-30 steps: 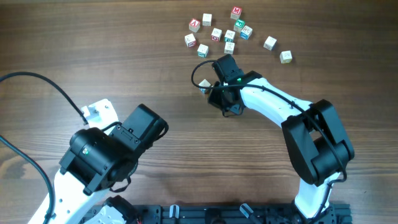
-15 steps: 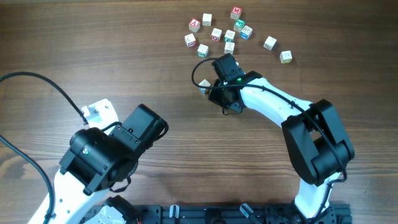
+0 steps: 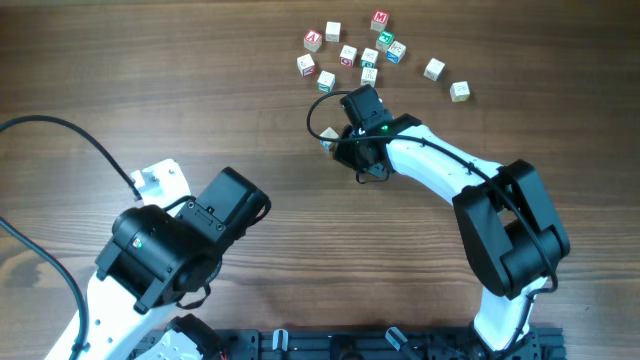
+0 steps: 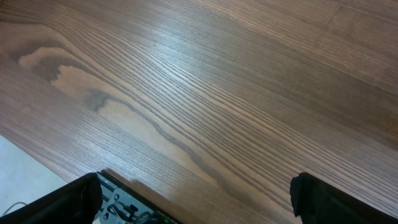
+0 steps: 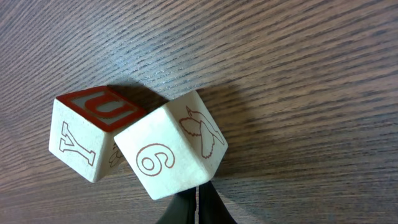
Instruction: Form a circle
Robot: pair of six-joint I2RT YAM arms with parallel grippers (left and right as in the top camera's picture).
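Showing wood-grain table (image 4: 186, 93), pale floor (image 4: 18, 171) beyond, left hand (image 4: 202, 199) wide, right hand (image 5: 196, 208) shut, perhaps touching cube (image 5: 171, 152)

My left arm (image 3: 170, 250) is folded low in the lower left of the overhead frame, with its bulky black wrist housing angled toward the upper right. My left gripper (image 4: 196, 190) has its jaws spread wide. In the left wrist view one dark finger sits at the lower left corner and the other at the lower right. My right arm (image 3: 440, 165) reaches from the lower right of the overhead frame up and leftward to just above centre, the white forearm stretched out and a black wrist with a green light at its end. My right gripper (image 5: 198, 205) is closed. Its two dark fingertips are pressed together at the bottom edge of the right wrist view, with only a thin seam between them.
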